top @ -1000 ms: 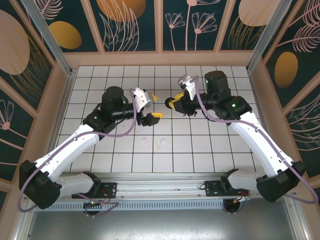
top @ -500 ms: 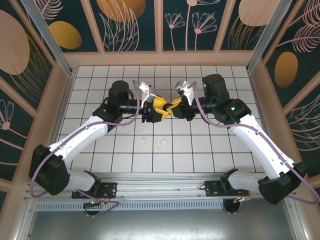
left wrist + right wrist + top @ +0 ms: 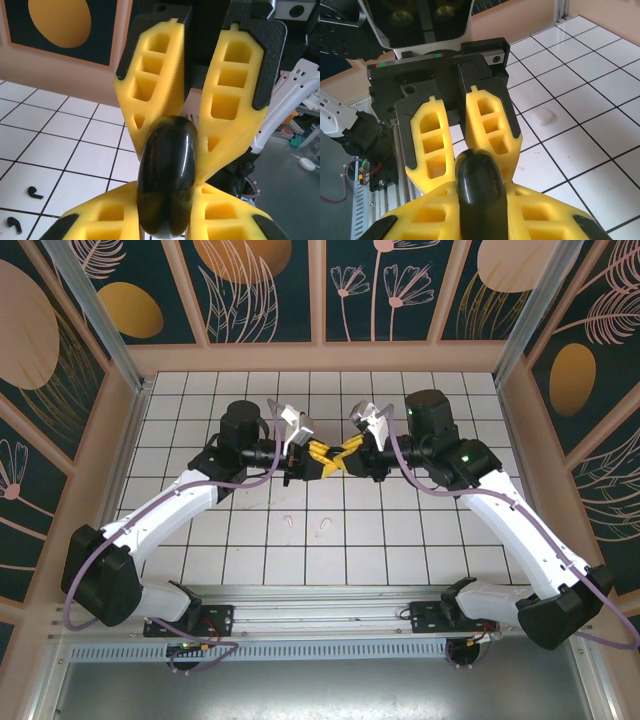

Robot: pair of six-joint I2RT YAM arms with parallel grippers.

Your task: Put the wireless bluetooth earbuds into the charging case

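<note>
Left wrist view: two black earbuds (image 3: 34,192) (image 3: 13,225), one black case (image 3: 167,175).

The charging case (image 3: 167,165) is smooth black plastic, glossy enough to catch pale reflections (a soft sheen runs along its curve). The fingers (image 3: 512,145) of the left hand (image 3: 168,184) and the right hand (image 3: 481,184) are matt yellow plastic, finely ribbed, backed by grainy black plates (image 3: 270,55). The surface (image 3: 60,145) is smooth white tile with dark joints. The black earbuds (image 3: 34,192) look glossy.
</note>
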